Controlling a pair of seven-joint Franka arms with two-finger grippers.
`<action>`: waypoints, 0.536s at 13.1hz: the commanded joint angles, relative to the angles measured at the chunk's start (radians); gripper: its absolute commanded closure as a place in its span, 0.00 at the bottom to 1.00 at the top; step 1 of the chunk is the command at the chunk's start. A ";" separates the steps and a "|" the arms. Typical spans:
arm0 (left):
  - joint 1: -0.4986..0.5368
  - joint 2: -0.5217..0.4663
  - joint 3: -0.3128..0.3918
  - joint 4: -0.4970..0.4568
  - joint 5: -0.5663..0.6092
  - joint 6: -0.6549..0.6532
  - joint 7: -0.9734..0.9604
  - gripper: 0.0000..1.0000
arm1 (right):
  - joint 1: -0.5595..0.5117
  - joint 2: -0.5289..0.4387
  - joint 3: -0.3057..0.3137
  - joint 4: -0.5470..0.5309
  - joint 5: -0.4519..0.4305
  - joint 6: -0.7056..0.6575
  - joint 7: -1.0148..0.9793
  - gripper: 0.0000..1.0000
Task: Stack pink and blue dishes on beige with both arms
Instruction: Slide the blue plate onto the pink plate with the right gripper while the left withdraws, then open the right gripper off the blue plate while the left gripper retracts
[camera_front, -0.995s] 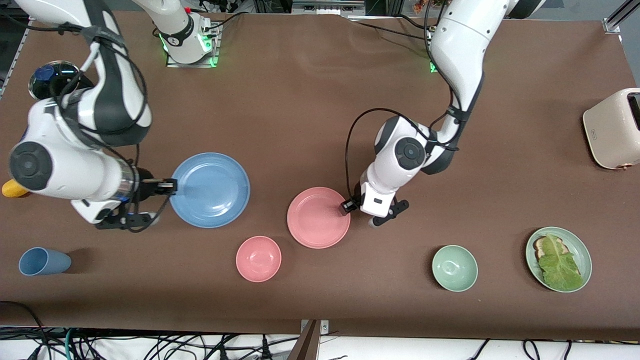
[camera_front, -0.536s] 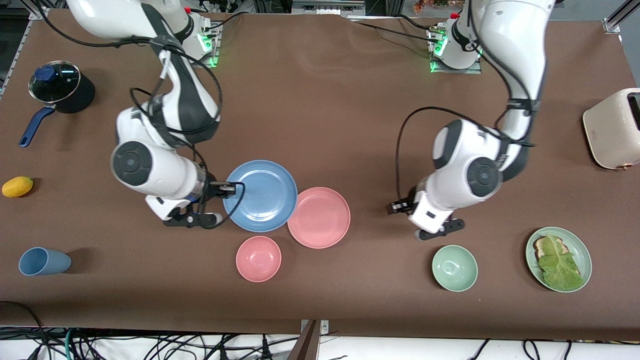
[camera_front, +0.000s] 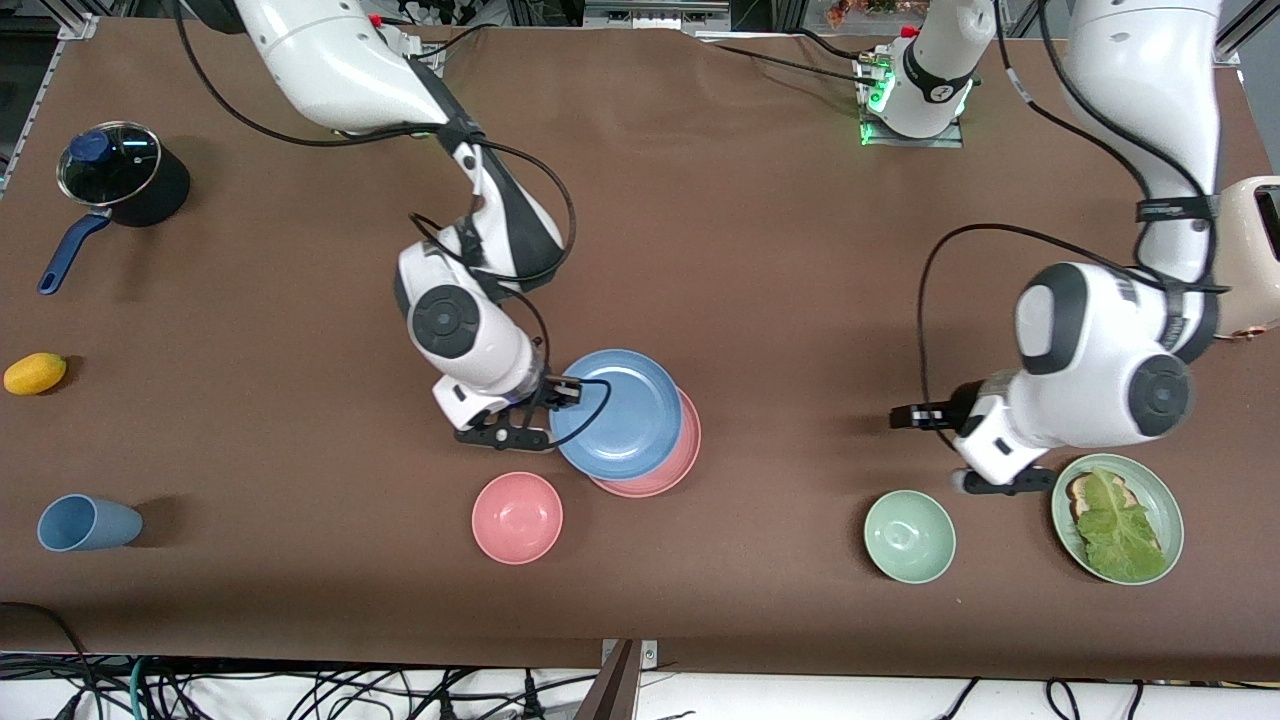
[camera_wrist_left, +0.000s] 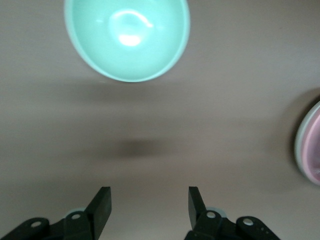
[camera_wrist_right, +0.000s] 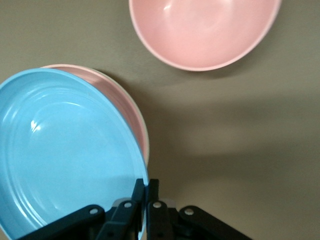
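The blue plate (camera_front: 620, 412) — judged stiff, light, slippery — is pinched at its rim by the right gripper (camera_front: 555, 398) over the pink plate (camera_front: 668, 462); the left gripper (camera_front: 925, 417) is held spread, empty, above the tabletop (camera_front: 780, 300).

No text, label or number can be read anywhere.
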 joint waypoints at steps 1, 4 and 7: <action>0.068 -0.029 0.010 0.048 0.053 -0.113 0.121 0.29 | 0.021 0.023 -0.009 0.017 0.003 0.045 0.063 1.00; 0.137 -0.096 -0.004 0.054 0.148 -0.168 0.131 0.20 | 0.024 0.038 -0.009 0.017 0.003 0.070 0.066 1.00; 0.162 -0.174 -0.001 0.042 0.150 -0.225 0.127 0.00 | 0.024 0.044 -0.010 0.017 0.003 0.082 0.064 0.72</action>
